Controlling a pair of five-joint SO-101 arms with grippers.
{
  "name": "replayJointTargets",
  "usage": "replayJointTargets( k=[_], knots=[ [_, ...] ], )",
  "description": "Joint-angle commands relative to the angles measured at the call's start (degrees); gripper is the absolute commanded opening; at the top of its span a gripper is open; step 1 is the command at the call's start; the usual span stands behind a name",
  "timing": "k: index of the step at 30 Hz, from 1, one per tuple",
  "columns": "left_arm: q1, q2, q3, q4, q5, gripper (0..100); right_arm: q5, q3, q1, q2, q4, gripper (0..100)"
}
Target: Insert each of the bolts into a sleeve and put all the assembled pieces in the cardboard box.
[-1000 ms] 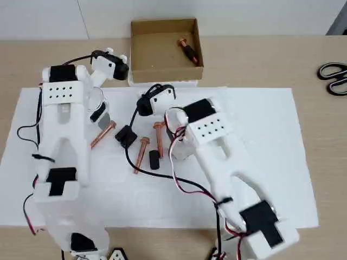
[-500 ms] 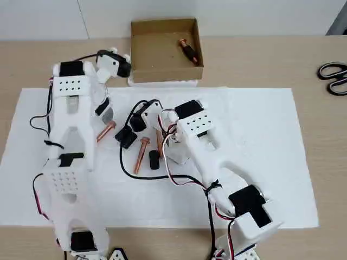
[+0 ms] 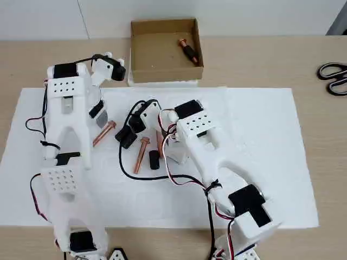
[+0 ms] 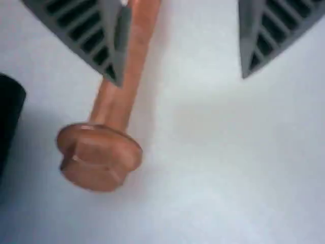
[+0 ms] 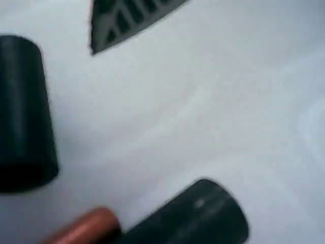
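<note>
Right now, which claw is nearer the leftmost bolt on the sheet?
Left. The left claw hangs over that bolt; the right claw sits farther off, by a black sleeve.

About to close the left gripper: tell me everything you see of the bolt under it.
The bolt looks like copper-coloured metal: a smooth round shaft and an angular head on a round flange. It lies flat on the white sheet, bare, no sleeve on it. The shaft runs between the open jaws of the left gripper, hard by one jaw and well off the other; touching or not, I cannot tell. Its head points past a black piece close by, apart from it.
</note>
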Motion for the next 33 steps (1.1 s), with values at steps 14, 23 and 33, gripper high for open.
replayJointTargets(
  k=[14, 23, 33],
  knots=[
    [1.1, -0.7, 0.7, 1.3, -2.5, 15, 2.9, -0.5, -0.7, 3.0, -4.7, 15.8],
    [2.8, -0.4, 0.7, 1.3, -3.3, 15, 3.0, -3.7, -2.0, 7.7, -4.9, 15.8],
    [2.4, -0.1, 5.6, 1.1, -4.7, 15, 2.9, -6.9, -2.2, 12.9, -4.4, 15.4]
  ],
)
